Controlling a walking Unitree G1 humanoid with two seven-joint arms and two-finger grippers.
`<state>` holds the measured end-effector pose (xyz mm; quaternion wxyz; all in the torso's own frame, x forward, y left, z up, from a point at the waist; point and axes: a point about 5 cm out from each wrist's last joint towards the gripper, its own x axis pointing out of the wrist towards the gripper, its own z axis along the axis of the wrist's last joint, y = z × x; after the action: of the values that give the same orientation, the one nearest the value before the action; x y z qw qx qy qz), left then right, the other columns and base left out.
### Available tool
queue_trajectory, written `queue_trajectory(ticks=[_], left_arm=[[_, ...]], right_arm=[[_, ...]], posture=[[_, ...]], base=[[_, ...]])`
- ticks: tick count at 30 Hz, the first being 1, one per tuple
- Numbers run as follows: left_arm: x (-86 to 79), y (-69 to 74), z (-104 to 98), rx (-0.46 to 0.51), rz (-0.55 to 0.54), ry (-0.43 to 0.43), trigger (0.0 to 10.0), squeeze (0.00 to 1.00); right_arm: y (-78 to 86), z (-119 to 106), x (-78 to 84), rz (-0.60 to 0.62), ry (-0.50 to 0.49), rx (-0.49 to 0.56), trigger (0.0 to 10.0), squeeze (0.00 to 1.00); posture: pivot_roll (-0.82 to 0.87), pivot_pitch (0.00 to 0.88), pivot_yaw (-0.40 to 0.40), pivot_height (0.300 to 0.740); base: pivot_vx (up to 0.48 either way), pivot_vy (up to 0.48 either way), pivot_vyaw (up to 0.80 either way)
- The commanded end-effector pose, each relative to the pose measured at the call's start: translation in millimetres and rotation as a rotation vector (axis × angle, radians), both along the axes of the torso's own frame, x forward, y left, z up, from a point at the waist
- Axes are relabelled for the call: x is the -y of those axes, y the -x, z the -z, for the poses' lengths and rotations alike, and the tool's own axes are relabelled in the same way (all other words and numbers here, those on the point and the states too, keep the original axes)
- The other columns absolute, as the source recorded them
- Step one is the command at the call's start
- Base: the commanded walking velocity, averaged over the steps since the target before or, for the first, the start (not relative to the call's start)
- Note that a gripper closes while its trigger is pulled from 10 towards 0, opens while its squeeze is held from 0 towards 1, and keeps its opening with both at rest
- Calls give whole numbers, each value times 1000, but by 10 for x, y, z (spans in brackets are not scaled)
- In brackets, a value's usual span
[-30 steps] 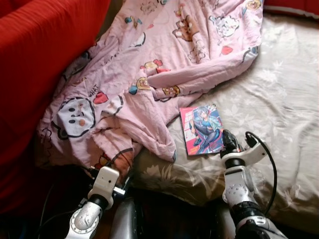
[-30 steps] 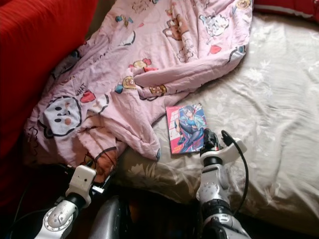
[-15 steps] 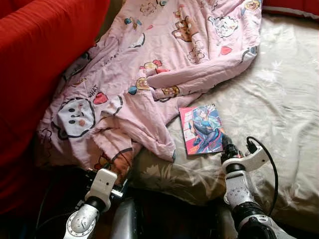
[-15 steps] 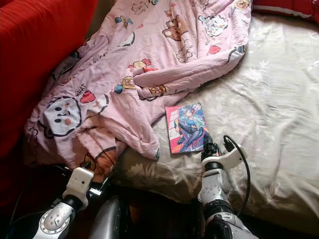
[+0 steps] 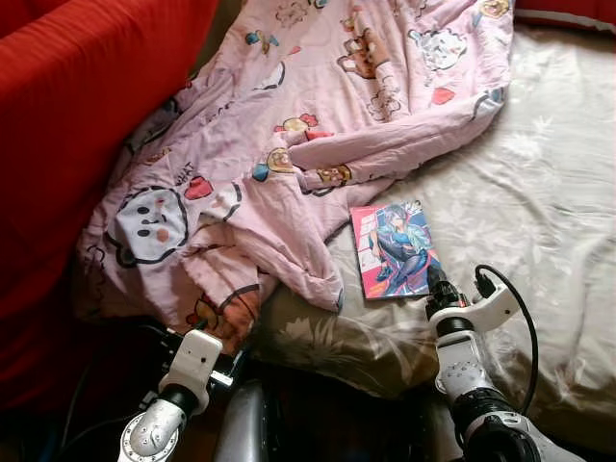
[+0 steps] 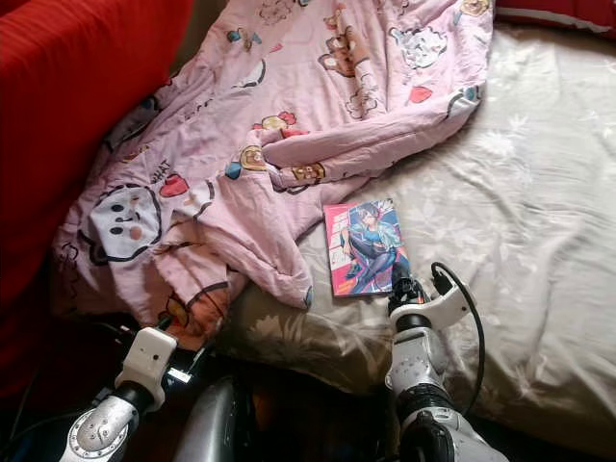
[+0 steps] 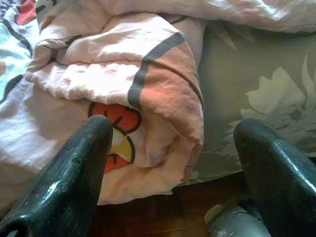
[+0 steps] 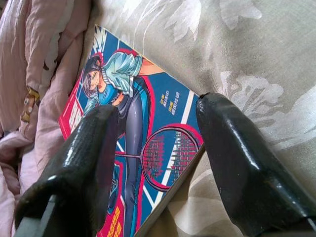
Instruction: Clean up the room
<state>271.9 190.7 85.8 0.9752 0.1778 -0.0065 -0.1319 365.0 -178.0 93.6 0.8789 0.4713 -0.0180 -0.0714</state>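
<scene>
The right gripper point(image 8: 153, 163) is hovering with fingers spread wide and holding nothing over the near corner of the flat, colourful comic book point(image 5: 397, 248), which is lying on the grey floral bedsheet point(image 5: 539, 192) beside the crumpled pink cartoon-print quilt point(image 5: 289, 125), while the left gripper point(image 7: 168, 163) is hanging open and empty by the quilt's edge.
</scene>
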Motion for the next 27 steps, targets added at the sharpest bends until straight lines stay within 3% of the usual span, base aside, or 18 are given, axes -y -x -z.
queue_trajectory(ticks=[1,27], left_arm=[[-37,83,92,-47,3,-37,10000,0],[11,86,84,-62,53,-77,10000,0]], right_arm=[[56,103,-39,11,-35,-20,10000,0],[209,305,76,107,-169,-23,10000,0]], posture=[[184,398,148,574],[186,389,175,574]], base=[[0,0,0],[0,0,0]])
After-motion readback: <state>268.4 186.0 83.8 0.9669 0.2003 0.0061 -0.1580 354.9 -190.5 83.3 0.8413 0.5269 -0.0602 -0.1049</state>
